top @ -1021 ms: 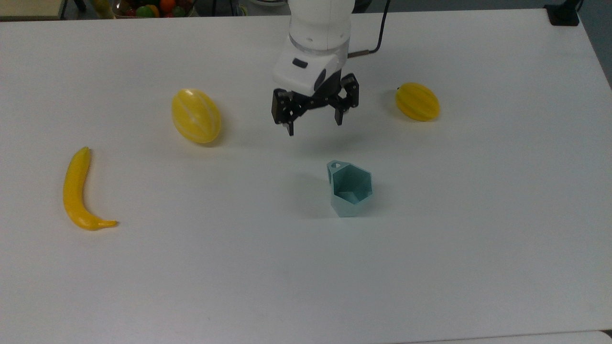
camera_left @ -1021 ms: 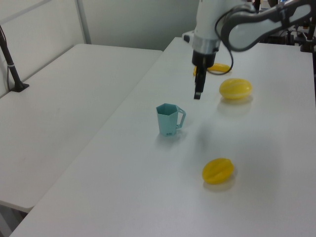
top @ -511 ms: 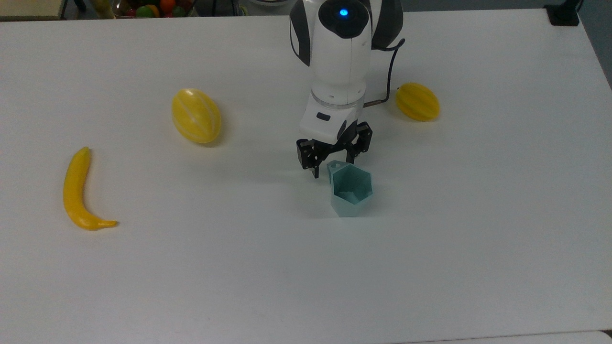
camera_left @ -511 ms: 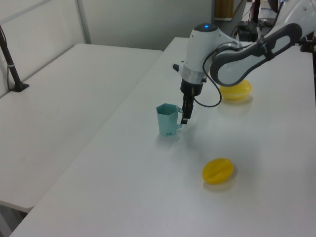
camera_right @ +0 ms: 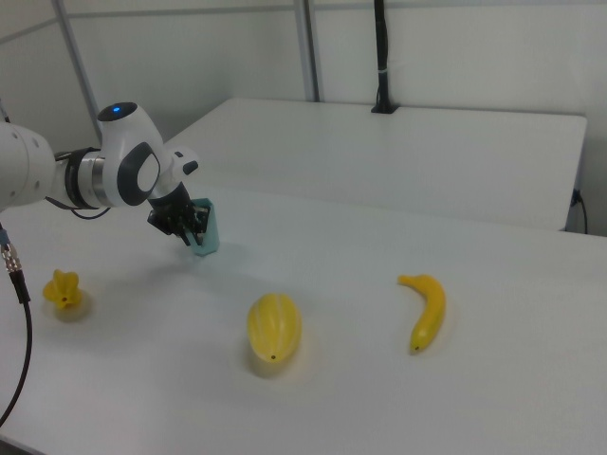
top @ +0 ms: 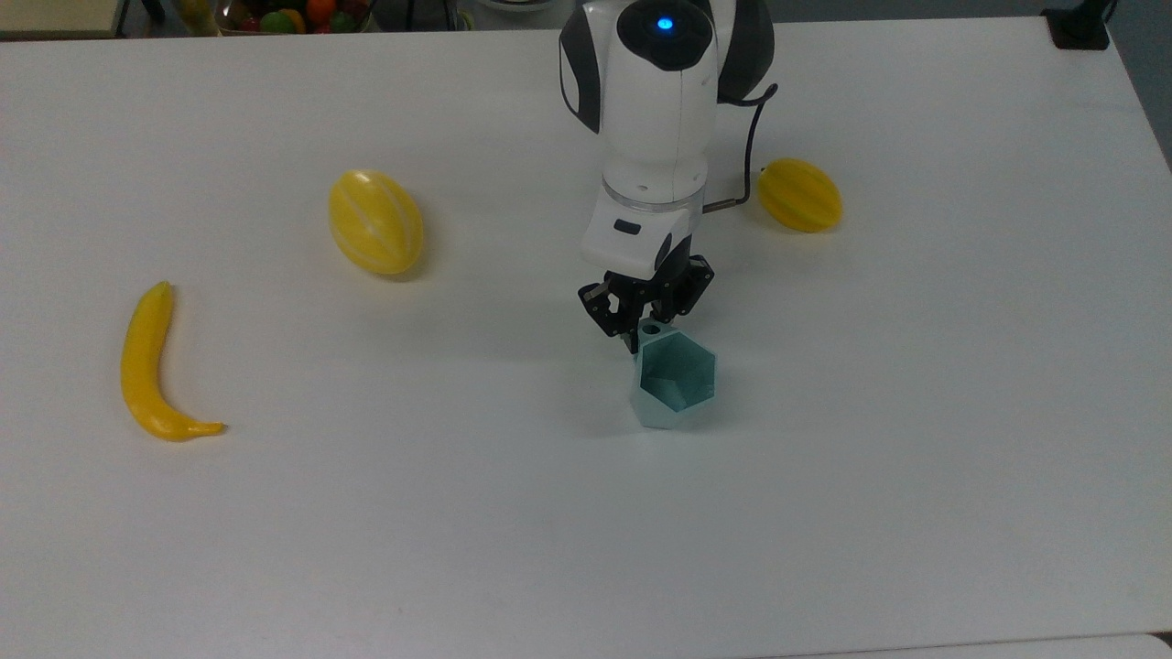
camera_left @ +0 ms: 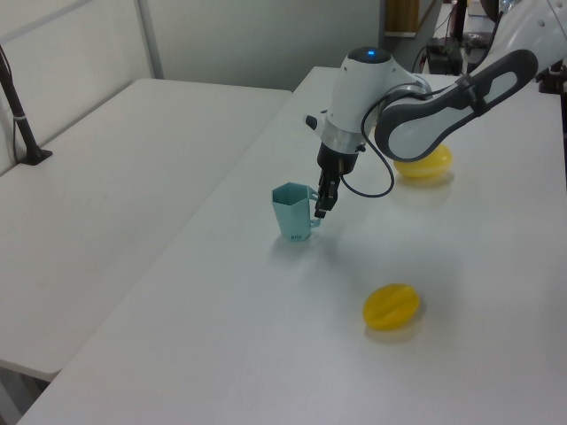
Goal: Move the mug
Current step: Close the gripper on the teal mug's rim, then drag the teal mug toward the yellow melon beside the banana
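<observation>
- Now the gripper [top: 644, 329] is down a little above the table with its jaws pinched on the small tab handle of the mug [top: 676, 382]; in the left view the black fingers [camera_left: 321, 200] sit at the handle, with the cup body just beyond them.
- Taking the handle makes sense, I think: the faceted body is wide and tapers downward, while the tab is a thin piece the narrow jaws can clamp from both sides.
- Beyond the jaws, on the side away from the arm, the mug stands on the white table [top: 916, 458], mouth up; in the left view it looks slightly tilted or just lifted, though I cannot say which.
- Well clear of the jaws lie the striped yellow melon [top: 375, 221], the banana [top: 146, 362] and the smaller yellow fruit [top: 799, 194], so nothing crowds the path for moving the cup.
- Compared with half a second ago, the jaws were spread on either side of the handle and have since closed on it; the mug has also turned a little and shifted, most plainly in the left view, where it sits further to the left view's left.
- A second ago the gripper hung open, well above and behind the cup.
</observation>
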Controlling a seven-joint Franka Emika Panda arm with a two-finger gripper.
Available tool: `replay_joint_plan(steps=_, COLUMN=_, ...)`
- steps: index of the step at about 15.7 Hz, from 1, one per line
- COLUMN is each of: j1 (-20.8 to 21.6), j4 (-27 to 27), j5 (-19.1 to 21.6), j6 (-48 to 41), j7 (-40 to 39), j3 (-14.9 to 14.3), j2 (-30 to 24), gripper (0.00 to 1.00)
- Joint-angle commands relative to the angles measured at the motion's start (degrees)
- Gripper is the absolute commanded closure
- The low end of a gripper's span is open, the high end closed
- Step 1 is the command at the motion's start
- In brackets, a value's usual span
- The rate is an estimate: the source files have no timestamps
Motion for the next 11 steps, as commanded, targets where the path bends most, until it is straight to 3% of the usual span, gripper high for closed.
replay_joint_plan(steps=1, j1=0.69, j4=-2.59, j5=-0.65, j6=0.08, j7=0.62, j3=-0.75, j2=-2.79, gripper=1.00)
replay_joint_plan(steps=6, j1=0.69, j4=-15.77, j5=-2.14, j6=-4.29, j7=7.65, j3=-0.75, j2=-15.87, gripper=1.00)
replay_joint_plan(steps=11, j1=-0.19, j4=-19.03, j5=-3.38, j6=-23.37, j7=12.14, j3=-0.75, j2=-23.10, gripper=1.00)
